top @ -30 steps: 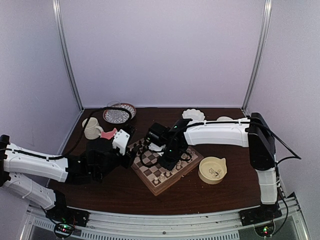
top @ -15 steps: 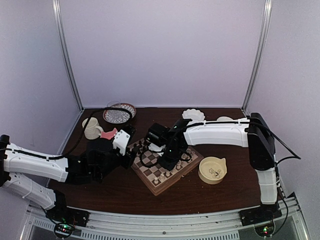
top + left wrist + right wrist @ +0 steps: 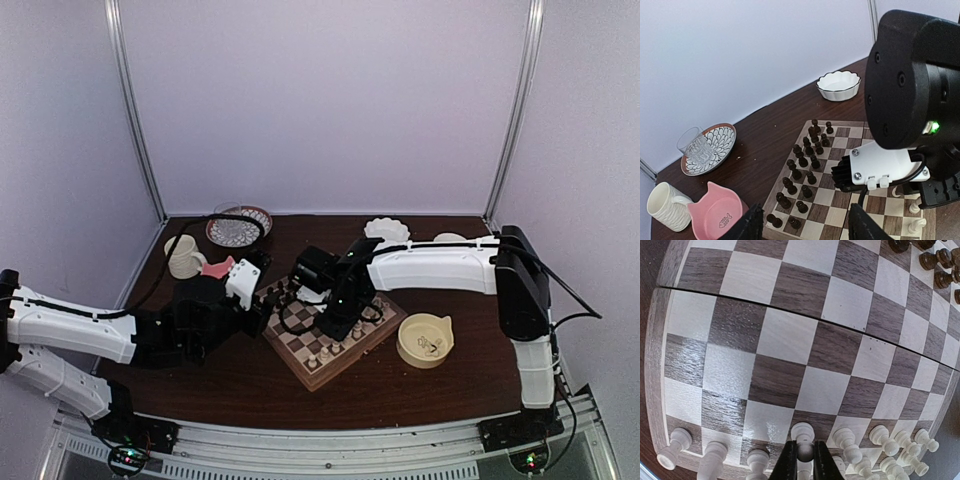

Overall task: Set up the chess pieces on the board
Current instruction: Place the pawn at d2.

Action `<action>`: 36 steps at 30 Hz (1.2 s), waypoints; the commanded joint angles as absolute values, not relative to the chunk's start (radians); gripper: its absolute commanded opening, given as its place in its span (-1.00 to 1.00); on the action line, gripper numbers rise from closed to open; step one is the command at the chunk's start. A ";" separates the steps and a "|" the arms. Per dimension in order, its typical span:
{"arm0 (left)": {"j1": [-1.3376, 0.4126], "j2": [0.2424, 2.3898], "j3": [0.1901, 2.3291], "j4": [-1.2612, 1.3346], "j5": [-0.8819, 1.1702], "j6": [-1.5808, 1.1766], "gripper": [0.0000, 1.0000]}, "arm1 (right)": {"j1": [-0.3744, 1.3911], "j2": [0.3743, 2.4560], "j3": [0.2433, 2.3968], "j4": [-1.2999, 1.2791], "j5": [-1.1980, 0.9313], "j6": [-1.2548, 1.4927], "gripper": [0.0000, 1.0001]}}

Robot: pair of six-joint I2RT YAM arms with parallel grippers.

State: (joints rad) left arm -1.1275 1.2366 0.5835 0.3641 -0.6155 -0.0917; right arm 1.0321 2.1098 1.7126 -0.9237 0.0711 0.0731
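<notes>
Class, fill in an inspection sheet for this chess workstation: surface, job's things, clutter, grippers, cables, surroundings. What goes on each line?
Surface: dark brown wooden table, crowded at far left.
Job's things: checkered wooden chessboard lies skewed; cream-white chess pieces line one edge, small dark brown chess pieces the opposite side.
Clutter: cream spouted bowl; white scalloped bowl; patterned plate holding a clear glass; cream mug; pink cat-shaped bowl.
Grippers: right gripper jaws shut on one cream-white piece in its row; left gripper jaws open, empty, at the board's left edge.
Cables: black cables trail from both arms; one loops above the board.
Surroundings: pale walls, metal corner posts.
</notes>
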 commanded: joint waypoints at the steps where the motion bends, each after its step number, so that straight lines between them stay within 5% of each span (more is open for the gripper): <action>1: -1.129 1.250 0.616 0.377 -0.606 -0.103 0.16 | 1.029 2.114 1.736 -0.927 0.105 0.066 -0.81; 36: -1.129 1.205 0.598 0.376 -0.601 -0.094 0.19 | 1.031 1.974 1.776 -0.941 0.145 0.066 -0.46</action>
